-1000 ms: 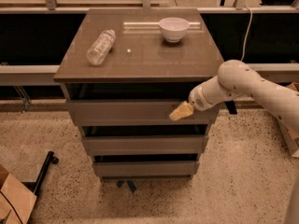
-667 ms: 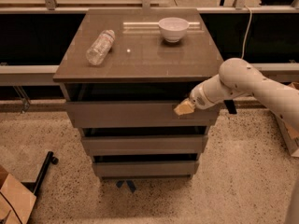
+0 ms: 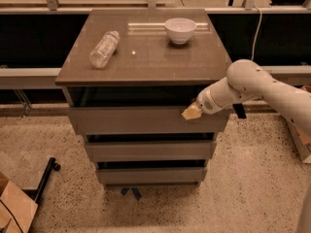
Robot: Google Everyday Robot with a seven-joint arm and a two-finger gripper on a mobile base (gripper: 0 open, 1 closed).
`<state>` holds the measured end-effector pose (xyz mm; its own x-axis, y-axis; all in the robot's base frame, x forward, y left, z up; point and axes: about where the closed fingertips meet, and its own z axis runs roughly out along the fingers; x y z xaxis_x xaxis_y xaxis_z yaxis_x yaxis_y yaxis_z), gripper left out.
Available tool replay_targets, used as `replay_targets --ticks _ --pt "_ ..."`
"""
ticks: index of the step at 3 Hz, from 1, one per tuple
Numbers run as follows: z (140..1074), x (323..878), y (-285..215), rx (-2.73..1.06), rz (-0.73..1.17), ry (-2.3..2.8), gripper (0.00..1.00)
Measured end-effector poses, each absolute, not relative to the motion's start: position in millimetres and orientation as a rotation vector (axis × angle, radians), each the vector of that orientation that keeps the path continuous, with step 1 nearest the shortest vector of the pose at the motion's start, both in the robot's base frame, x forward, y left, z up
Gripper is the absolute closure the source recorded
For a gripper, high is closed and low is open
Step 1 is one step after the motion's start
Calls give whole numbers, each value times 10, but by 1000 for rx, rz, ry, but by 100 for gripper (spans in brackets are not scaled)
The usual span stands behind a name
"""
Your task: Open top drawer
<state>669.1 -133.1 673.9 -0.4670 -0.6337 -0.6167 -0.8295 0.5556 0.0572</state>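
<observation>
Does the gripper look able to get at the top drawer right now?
Probably yes. The gripper is at the upper edge of the top drawer, near its right end, with nothing between them. The bottle and bowl sit up on the cabinet top.

I log the cabinet top (image 3: 146, 62) carrying two things: a clear bottle (image 3: 104, 48) on its side at left and a white bowl (image 3: 180, 30) upright at back right, well apart. The speckled floor (image 3: 243, 188) bears the cabinet, cardboard (image 3: 14, 208) at lower left, and blue tape (image 3: 131, 193) in front. Gripper (image 3: 191, 112) sits at the top drawer (image 3: 136, 120) front, right end.
</observation>
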Motion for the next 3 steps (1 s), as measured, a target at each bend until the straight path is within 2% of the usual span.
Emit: replay_targets --ticks 1,3 --pt "6728 6693 -1325 -1179 481 2255 0" --pt "6601 6681 -1288 -1245 520 2299 0"
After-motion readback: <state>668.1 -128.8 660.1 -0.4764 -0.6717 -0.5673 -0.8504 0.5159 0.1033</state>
